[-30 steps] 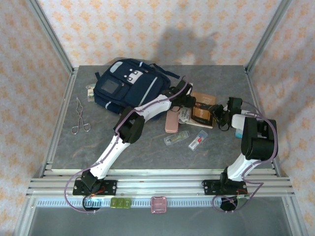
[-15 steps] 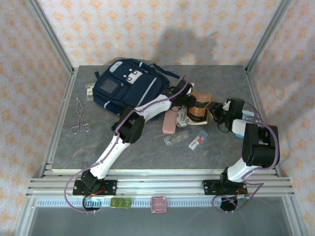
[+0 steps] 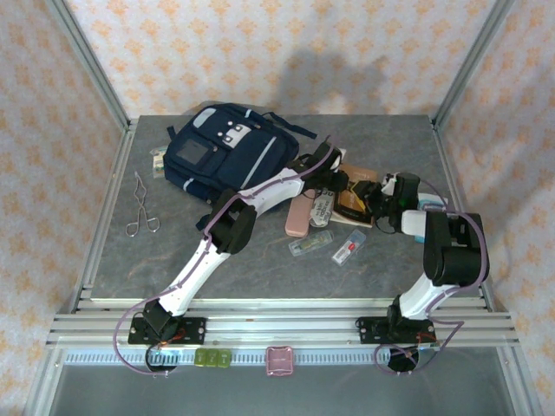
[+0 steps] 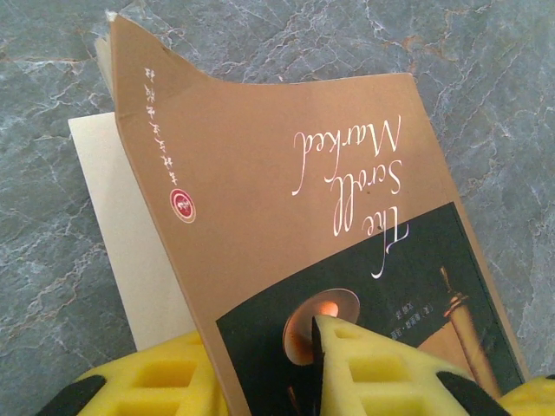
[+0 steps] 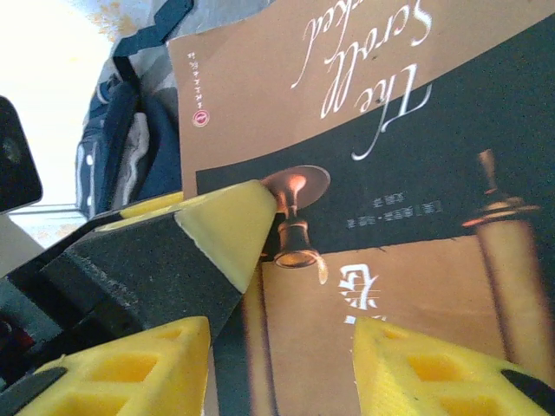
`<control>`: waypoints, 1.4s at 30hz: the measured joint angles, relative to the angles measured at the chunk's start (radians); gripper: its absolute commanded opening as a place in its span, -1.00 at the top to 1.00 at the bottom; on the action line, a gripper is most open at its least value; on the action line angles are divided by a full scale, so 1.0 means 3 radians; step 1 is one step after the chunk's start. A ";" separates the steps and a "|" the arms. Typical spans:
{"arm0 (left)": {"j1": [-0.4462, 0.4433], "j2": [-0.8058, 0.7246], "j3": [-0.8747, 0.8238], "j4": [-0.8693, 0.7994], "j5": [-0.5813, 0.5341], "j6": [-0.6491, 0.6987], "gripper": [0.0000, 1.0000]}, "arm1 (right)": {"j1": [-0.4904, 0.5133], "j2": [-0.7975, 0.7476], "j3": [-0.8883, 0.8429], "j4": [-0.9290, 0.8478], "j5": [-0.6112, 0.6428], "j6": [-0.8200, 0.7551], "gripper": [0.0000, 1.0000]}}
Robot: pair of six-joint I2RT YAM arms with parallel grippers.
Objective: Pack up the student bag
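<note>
I'm driving a lab robot cell, table [image 3: 217, 269], metal posts [image 3: 87, 61] at its corners, patterned panels [image 3: 260, 43] around it, rails [image 3: 286, 328] along its near edge

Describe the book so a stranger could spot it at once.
Start at the big navy backpack at the back left of the grey table, then look to its right, near the table's middle. The book is there, beside a pink case and clear packets. It alone has a brown cover with a dark picture and the title "The Scroll Marked".

Overhead wide, wrist close-ups share book [image 4: 286, 199]
</note>
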 measured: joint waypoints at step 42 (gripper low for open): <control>0.0066 0.0067 0.0097 -0.0153 -0.0409 0.0206 0.31 | -0.0156 -0.0025 0.0197 -0.0739 0.0725 -0.0304 0.00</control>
